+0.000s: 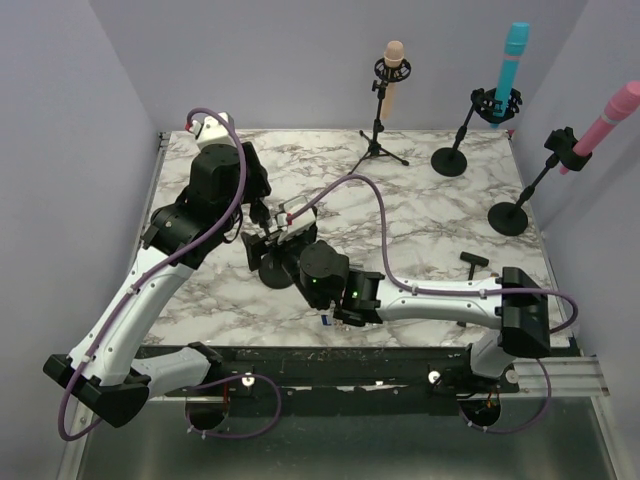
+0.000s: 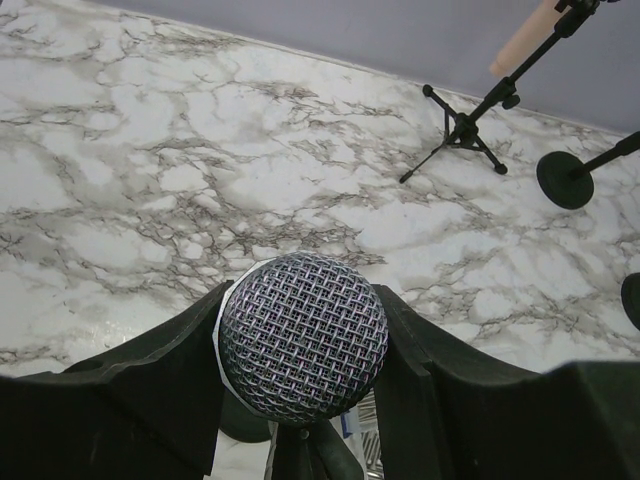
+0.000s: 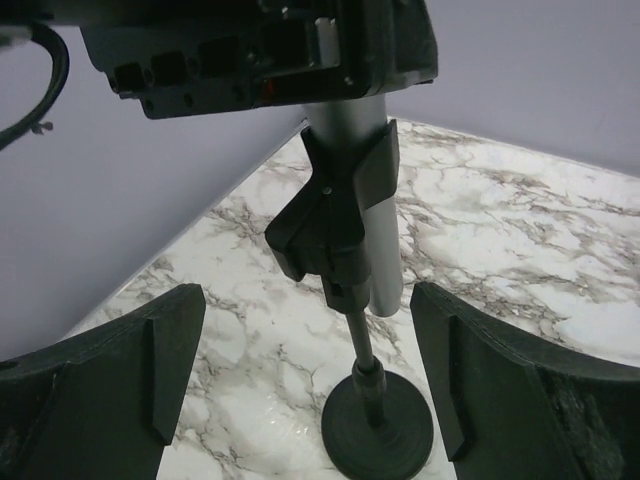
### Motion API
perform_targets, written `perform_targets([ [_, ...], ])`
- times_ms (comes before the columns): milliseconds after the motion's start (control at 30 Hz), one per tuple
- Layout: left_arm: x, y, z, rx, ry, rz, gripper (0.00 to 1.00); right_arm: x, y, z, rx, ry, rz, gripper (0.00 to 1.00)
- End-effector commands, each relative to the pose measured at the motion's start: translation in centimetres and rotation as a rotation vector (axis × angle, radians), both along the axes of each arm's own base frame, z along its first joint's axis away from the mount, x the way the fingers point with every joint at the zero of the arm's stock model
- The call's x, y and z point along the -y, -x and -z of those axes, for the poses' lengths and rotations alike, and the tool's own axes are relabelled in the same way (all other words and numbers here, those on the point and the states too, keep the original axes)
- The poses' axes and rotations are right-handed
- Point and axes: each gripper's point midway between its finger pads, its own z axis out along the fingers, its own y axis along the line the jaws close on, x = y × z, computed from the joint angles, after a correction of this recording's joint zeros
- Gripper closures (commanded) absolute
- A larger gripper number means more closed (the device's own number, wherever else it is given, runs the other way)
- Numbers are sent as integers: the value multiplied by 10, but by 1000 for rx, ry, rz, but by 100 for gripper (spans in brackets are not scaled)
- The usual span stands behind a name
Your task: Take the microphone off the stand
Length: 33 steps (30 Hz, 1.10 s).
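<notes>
Microphone: the silver mesh-headed, grey-barrelled microphone is seated in the clip of the black round-based stand on the white marble counter.
Grip: the left pincer is clamped on the mesh head from both sides.
Support: the right pincer is held apart, the pole framed between its fingers, untouched.
Axis: barrel near upright; a lift along it is judged needed.
Views: grip shown only by left wrist, clip only by right.

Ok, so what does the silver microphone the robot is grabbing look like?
The microphone has a round head of silver wire mesh and a smooth grey tube body. The body sits in the black clip of a round-based stand on the marble table. The left tool squeezes its head from both sides.
</notes>
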Motion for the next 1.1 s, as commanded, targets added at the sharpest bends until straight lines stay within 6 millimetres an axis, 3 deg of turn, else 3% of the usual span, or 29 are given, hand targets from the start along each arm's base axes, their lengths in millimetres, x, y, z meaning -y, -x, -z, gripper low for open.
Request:
perform_targets([
  [0,1,7,-2,-12,17,3,100,-6,-11,-22,84,-14,63,10],
  [367,0,11,2,-23,10,13,100,-25,-26,-14,137,72,138,20],
  [500,1,11,2,-19,12,17,100,-24,-28,-9,134,76,152,46],
  [600,2,10,2,-21,10,20,100,-21,-33,-2,131,95,174,50],
  [633,1,10,1,-19,11,20,100,-20,-34,-1,130,98,177,56],
  [700,1,10,1,-18,11,19,100,-19,-35,3,123,108,166,99],
  [833,0,12,-7,-3,6,24,100,-16,-39,12,118,137,145,99],
  [1067,-3,20,-43,63,-10,67,100,-11,-40,24,95,162,101,99],
])
